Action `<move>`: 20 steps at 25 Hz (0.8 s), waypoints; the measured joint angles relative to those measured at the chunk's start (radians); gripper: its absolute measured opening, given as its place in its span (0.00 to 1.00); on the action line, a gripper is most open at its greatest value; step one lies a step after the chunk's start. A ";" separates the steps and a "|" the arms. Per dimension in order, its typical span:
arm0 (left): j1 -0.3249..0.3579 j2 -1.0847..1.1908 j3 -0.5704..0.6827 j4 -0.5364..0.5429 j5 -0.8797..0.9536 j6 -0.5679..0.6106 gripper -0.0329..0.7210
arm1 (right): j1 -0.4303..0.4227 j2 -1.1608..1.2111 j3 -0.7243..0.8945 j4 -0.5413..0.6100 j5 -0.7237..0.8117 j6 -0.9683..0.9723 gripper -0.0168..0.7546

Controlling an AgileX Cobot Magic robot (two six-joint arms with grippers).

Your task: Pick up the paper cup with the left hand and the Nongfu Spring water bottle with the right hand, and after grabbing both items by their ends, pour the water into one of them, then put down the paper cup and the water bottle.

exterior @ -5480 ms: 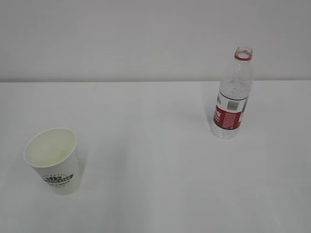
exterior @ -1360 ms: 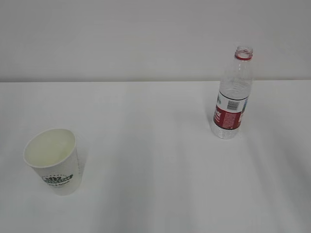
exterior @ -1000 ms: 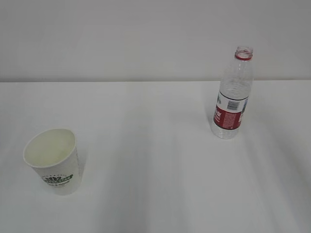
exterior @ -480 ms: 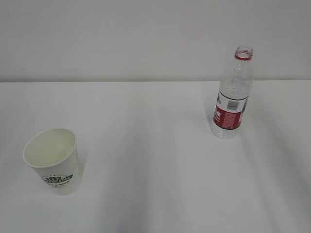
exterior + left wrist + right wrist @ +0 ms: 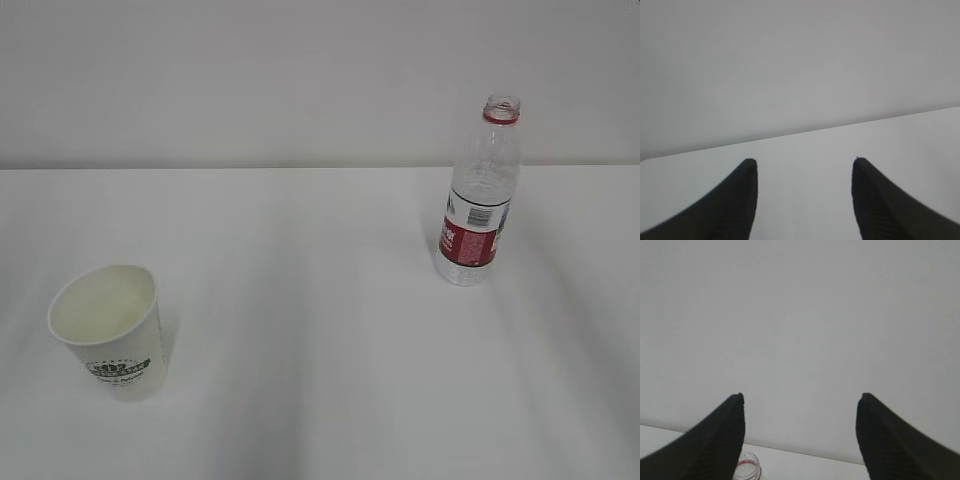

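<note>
The white paper cup (image 5: 108,331) with a green logo stands upright at the front left of the table, its pale inside visible. The Nongfu Spring water bottle (image 5: 480,195), clear with a red-and-white label and no cap, stands upright at the back right. Neither arm shows in the exterior view. In the left wrist view my left gripper (image 5: 804,161) is open over bare table, with nothing between its fingers. My right gripper (image 5: 801,396) is open and faces the wall; the bottle's open mouth (image 5: 747,467) shows just below its left finger. Whether the cup holds water cannot be told.
The white table (image 5: 320,330) runs back to a plain pale wall (image 5: 300,70). Nothing else stands on it between cup and bottle.
The cup and bottle stand where they were. No arm has entered the exterior view.
</note>
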 joint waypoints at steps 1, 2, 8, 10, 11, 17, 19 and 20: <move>0.000 0.007 0.000 0.000 0.000 0.000 0.62 | 0.000 0.014 0.000 0.000 -0.014 0.000 0.71; 0.000 0.017 0.000 0.000 0.000 0.000 0.62 | 0.000 0.030 0.000 0.000 -0.028 0.000 0.71; 0.000 0.043 0.000 0.000 -0.030 0.000 0.62 | 0.000 0.091 0.024 -0.002 -0.094 0.000 0.71; 0.000 0.047 0.000 0.000 -0.037 0.000 0.62 | 0.000 0.099 0.052 -0.002 -0.120 0.000 0.71; 0.000 0.052 0.000 0.000 -0.039 0.000 0.62 | 0.000 0.101 0.070 -0.002 -0.139 0.000 0.71; 0.000 0.090 0.000 0.000 -0.068 0.000 0.61 | 0.000 0.100 0.158 -0.002 -0.204 0.000 0.71; 0.000 0.105 0.014 0.000 -0.106 0.000 0.61 | 0.000 0.100 0.193 -0.002 -0.249 0.000 0.71; 0.000 0.110 0.026 0.000 -0.134 0.000 0.61 | 0.000 0.100 0.211 -0.002 -0.263 0.000 0.71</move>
